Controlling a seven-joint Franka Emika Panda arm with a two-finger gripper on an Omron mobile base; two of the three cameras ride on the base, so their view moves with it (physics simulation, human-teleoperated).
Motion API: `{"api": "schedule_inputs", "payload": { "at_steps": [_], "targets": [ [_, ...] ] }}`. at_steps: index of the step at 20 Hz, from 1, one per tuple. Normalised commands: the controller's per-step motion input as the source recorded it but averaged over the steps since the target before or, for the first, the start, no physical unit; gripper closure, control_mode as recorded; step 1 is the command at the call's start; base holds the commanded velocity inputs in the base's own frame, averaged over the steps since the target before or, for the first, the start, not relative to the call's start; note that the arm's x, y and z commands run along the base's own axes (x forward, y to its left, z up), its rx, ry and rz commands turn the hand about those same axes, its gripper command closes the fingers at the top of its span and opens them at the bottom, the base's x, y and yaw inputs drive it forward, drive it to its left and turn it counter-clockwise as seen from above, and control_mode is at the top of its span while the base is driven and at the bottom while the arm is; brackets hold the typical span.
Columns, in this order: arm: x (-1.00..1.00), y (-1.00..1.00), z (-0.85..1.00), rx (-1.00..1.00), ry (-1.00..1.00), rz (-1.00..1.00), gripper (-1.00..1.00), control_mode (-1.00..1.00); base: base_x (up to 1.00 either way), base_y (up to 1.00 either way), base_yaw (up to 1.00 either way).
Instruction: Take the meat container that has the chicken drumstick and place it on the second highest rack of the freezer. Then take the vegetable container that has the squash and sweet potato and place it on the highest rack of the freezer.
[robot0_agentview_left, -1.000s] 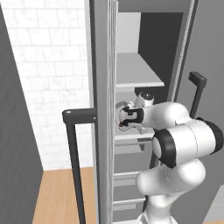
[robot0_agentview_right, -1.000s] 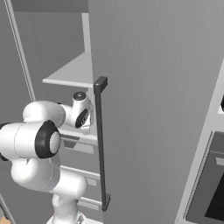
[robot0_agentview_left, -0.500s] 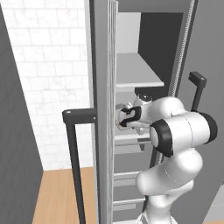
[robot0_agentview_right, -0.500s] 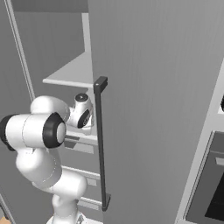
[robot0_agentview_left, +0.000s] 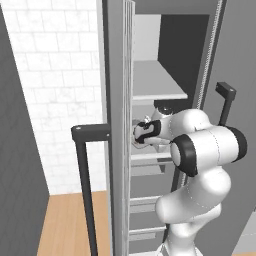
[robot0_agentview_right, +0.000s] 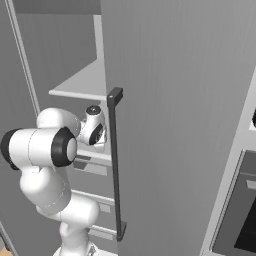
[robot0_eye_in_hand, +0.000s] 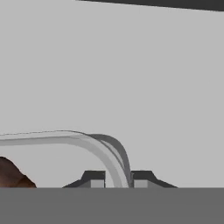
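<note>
Matt grey cabinet panels of the tall freezer (robot0_agentview_left: 117, 125) frame smooth flat white shelves (robot0_agentview_left: 155, 82); its long dark bar handle (robot0_agentview_right: 115, 165) looks satin. A thin translucent plastic container rim (robot0_eye_in_hand: 94, 146) curves glossily beside a rough reddish-brown drumstick (robot0_eye_in_hand: 11, 175).

The hand (robot0_eye_in_hand: 118, 179) sits inside the freezer (robot0_agentview_left: 120, 125), below the highest rack (robot0_agentview_left: 155, 82), its fingertips (robot0_eye_in_hand: 94, 178) either side of the container rim (robot0_eye_in_hand: 87, 142), with the chicken drumstick (robot0_eye_in_hand: 11, 175) inside.

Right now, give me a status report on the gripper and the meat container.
Gripper shut on container rim. Drumstick inside it. Hand inside freezer, under upper shelf. Nothing in the way.
</note>
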Motion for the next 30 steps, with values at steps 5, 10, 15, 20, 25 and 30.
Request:
{"api": "schedule_inputs", "payload": {
  "at_steps": [5, 10, 15, 20, 25, 30],
  "targets": [
    [0.0, 0.0, 0.0, 0.0, 0.0, 0.0, 1.0, -1.0, 0.0, 0.0, 0.0],
    [0.0, 0.0, 0.0, 0.0, 0.0, 0.0, 1.0, -1.0, 0.0, 0.0, 0.0],
    [0.0, 0.0, 0.0, 0.0, 0.0, 0.0, 1.0, -1.0, 0.0, 0.0, 0.0],
    [0.0, 0.0, 0.0, 0.0, 0.0, 0.0, 1.0, -1.0, 0.0, 0.0, 0.0],
    [0.0, 0.0, 0.0, 0.0, 0.0, 0.0, -1.0, -1.0, 0.0, 0.0, 0.0],
    [0.0, 0.0, 0.0, 0.0, 0.0, 0.0, -1.0, -1.0, 0.0, 0.0, 0.0]
  ]
}}
